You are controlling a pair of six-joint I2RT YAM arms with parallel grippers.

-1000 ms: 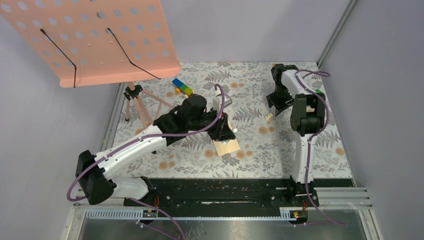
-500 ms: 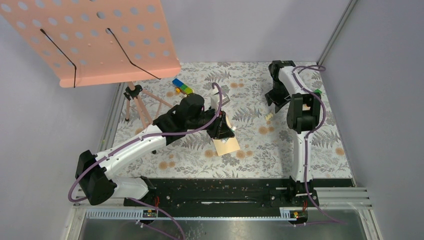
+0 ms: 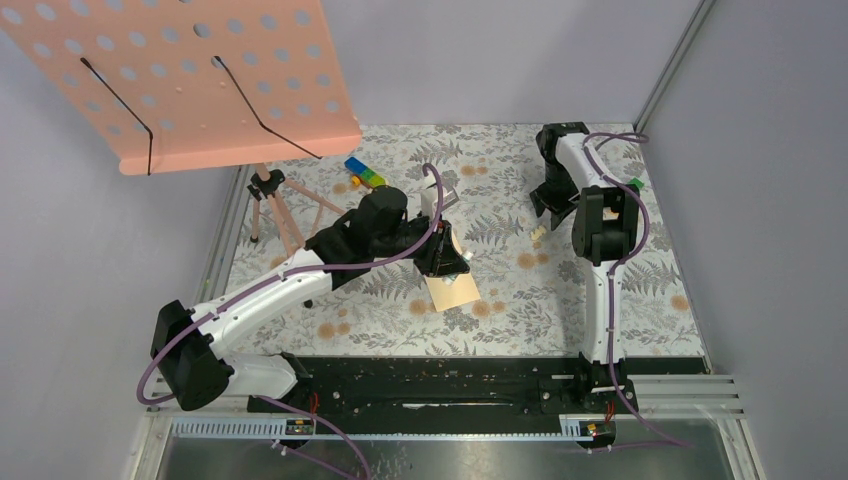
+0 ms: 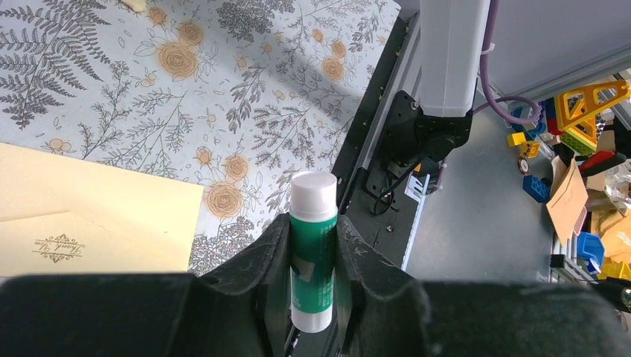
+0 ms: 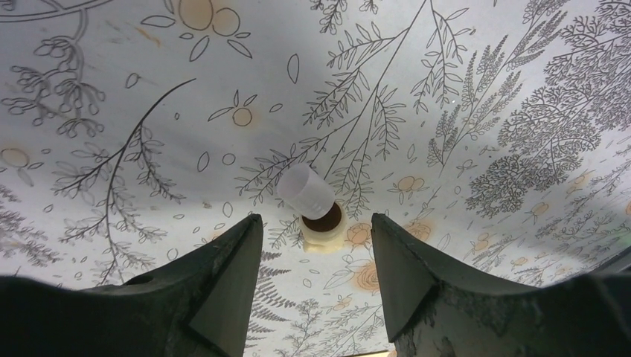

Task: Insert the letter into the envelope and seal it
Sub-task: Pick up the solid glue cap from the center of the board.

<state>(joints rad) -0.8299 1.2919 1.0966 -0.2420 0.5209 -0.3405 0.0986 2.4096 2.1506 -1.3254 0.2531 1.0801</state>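
**Glue stick in your left claw, envelope just beside it**

From above: your left claw (image 3: 447, 258) sits near the middle of the table (image 3: 620, 300), its arm stretched forward and bent inward from the near left corner. The envelope (image 3: 453, 293) lies flat just on the near-edge side of that claw, with its far part hidden under the fingers, so you cannot read its long axis here. Your right claw (image 3: 545, 208) points down towards the far right corner, its arm reaching straight up the right side, well apart from the envelope. A small pale cap (image 3: 538, 233) lies just beside it. The left arm is plainly the nearer one for the sealing.

Left wrist: the left claw (image 4: 313, 227) is pinching a green glue stick (image 4: 313, 245), held crosswise to the fingers with a white end sticking out on each side. The envelope (image 4: 97, 201) lies to the left of the stick and apart from it; its long axis runs across the view, and its printed flap (image 4: 67, 245) is nearest the camera. I cannot pick out the letter as a separate sheet; it may already be inside. I judge the next move is to swing the stick left onto the flap.

Right wrist: the right claw (image 5: 316, 223) is spread wide and holds nothing; the cap (image 5: 305, 192) lies on the table between and just beyond the fingertips.
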